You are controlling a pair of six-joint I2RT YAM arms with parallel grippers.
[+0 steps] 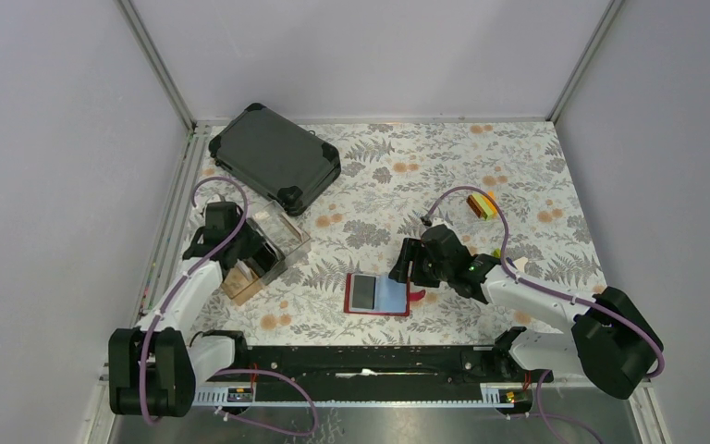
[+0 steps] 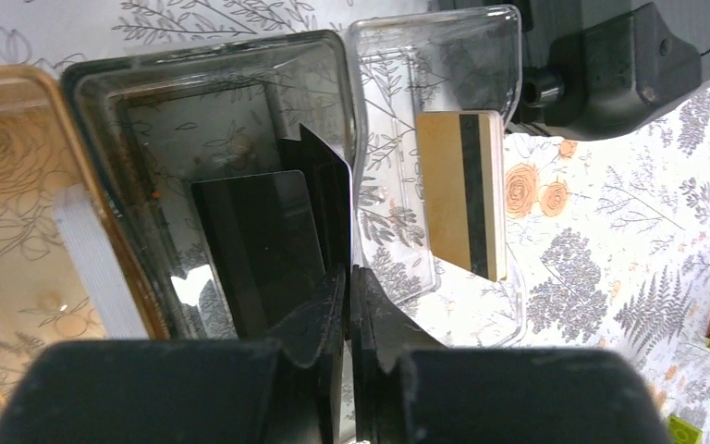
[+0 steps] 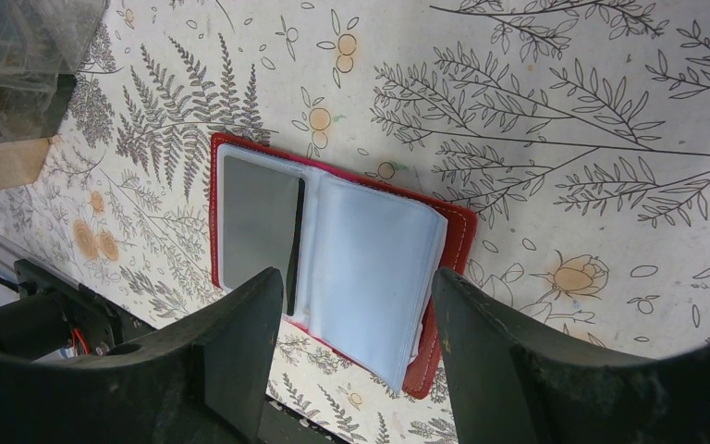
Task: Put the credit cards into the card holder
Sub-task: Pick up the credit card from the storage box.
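One card holder — open, long axis left-right.

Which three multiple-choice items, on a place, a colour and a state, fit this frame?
1. The tan card stands in: A the clear box; B the card holder; C a drawer.
2. The card holder has a cover that is: A blue; B red; C green.
3. The left gripper is: A wide open; B shut on a tan card; C shut on a dark card.
Answers: 1 A, it stands inside a clear compartment. 2 B, red edging frames its sleeves. 3 C, its fingers pinch the dark card's edge inside the box.
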